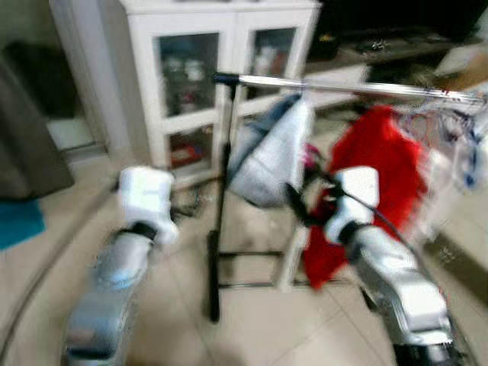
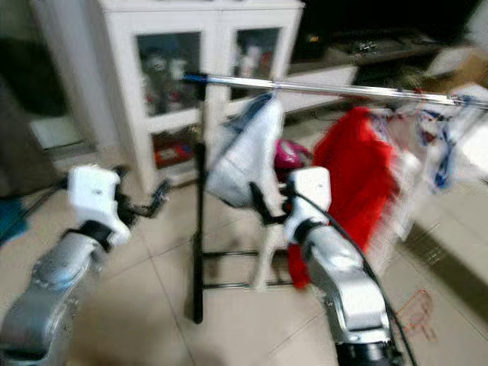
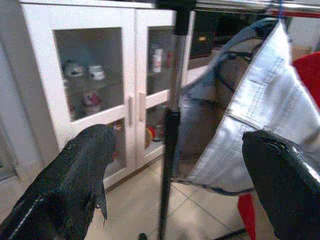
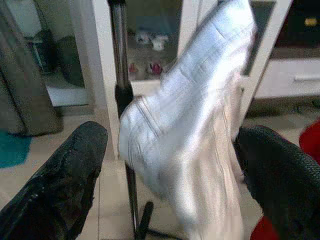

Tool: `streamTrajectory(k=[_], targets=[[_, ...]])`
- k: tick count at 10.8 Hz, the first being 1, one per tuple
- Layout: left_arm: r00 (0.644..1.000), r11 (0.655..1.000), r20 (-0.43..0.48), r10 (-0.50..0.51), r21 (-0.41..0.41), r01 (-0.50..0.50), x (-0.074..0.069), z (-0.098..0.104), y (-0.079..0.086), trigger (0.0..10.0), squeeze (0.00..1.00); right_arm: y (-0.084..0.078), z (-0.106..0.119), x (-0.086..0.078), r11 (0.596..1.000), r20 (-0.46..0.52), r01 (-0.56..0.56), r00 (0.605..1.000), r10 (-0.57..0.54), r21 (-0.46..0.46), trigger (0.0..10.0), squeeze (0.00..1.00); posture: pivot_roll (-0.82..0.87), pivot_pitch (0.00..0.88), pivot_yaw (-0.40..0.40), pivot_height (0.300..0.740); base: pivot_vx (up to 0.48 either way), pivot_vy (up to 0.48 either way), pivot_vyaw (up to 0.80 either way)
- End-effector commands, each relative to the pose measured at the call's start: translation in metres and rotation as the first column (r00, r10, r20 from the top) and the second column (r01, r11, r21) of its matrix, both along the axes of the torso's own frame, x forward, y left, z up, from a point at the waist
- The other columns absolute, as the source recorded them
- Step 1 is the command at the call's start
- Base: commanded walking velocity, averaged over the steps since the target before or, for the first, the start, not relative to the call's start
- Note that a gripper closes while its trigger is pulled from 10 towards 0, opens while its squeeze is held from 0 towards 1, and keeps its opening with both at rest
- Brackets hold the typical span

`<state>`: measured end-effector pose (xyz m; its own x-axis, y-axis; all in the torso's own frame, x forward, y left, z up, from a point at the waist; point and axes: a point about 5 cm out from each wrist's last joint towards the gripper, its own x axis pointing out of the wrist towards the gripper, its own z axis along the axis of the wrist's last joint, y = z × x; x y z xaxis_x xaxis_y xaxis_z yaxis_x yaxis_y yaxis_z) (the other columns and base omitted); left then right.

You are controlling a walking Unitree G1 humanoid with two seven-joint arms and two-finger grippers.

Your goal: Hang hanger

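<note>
A pale grey garment [image 1: 271, 156] hangs on a hanger whose hook [image 2: 267, 95] sits over the silver rail [image 1: 343, 88] of a clothes rack. A red garment [image 1: 374, 168] hangs beside it to the right. My right gripper [image 4: 170, 145] is raised just in front of the pale garment, fingers [image 4: 75, 165] spread wide and open, with the cloth showing beyond the gap. My left gripper [image 3: 175, 150] is open too, held left of the rack's black pole [image 1: 223, 191] with nothing between its fingers. Both head views are blurred.
A white glass-door cabinet [image 1: 206, 76] stands behind the rack. The rack's base bars [image 1: 244, 284] lie on the tiled floor. More clothes [image 1: 457, 145] hang at the rail's right end. A blue mat [image 1: 19, 221] and a grey drape [image 1: 27, 152] are at the left.
</note>
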<state>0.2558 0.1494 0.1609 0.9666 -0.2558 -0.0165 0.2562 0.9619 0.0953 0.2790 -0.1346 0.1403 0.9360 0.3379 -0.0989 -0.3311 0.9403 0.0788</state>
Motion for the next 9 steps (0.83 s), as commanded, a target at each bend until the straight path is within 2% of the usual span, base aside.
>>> streamTrajectory(k=[1, 4, 5, 6, 7, 8, 9], targets=[[1.000, 1.000, 0.001, 0.013, 0.010, -0.013, 0.001, 0.000, 0.005, 10.0, 1.00, 0.004, 0.005, 0.001, 1.000, 0.018, -0.007, 1.000, 0.007, 0.000, 10.0, 0.00, 0.11, 0.000, -0.116, 0.740, 0.349, 0.000, 0.00], [1.000, 1.000, 0.005, -0.006, 0.015, 0.006, 0.002, 0.001, 0.003, 10.0, 1.00, 0.002, 0.013, 0.007, 0.998, 0.024, 0.041, 0.999, -0.040, -0.044, 10.0, 0.00, 0.11, 0.000, -0.114, 0.740, 0.345, 0.000, 0.00], [0.999, 0.999, 0.010, -0.037, 0.014, 0.037, 0.001, 0.002, 0.001, 10.0, 0.95, 0.001, 0.015, 0.009, 0.997, 0.005, 0.062, 0.998, -0.062, -0.042, 10.0, 0.00, 0.11, 0.000, -0.113, 0.740, 0.000, 0.000, 0.00], [0.989, 0.988, -0.008, -0.146, 0.041, 0.146, -0.002, 0.000, -0.005, 10.0, 0.38, -0.003, 0.014, 0.011, 0.989, -0.123, 0.141, 0.982, -0.146, -0.047, 10.0, 0.00, 0.11, 0.000, -0.114, 0.740, 0.000, 0.000, 0.00], [0.978, 0.977, -0.028, -0.208, 0.049, 0.209, -0.002, -0.001, -0.009, 10.0, 0.02, -0.001, 0.016, 0.013, 0.993, -0.153, 0.115, 0.981, -0.120, -0.039, 10.0, 0.00, 0.11, 0.000, -0.116, 0.740, 0.000, 0.000, 0.00], [0.952, 0.949, -0.077, -0.297, 0.091, 0.303, -0.001, -0.002, -0.014, 10.0, 0.00, -0.002, 0.022, 0.020, 0.990, -0.169, 0.128, 0.976, -0.136, -0.056, 10.0, 0.00, 0.11, 0.000, -0.111, 0.740, 0.000, 0.000, 0.00], [0.936, 0.932, -0.092, -0.339, 0.105, 0.347, 0.002, -0.001, -0.016, 10.0, 0.00, -0.004, 0.027, 0.027, 0.982, -0.192, 0.147, 0.967, -0.167, -0.117, 10.0, 0.00, 0.10, 0.000, -0.104, 0.740, 0.000, 0.000, 0.00]])
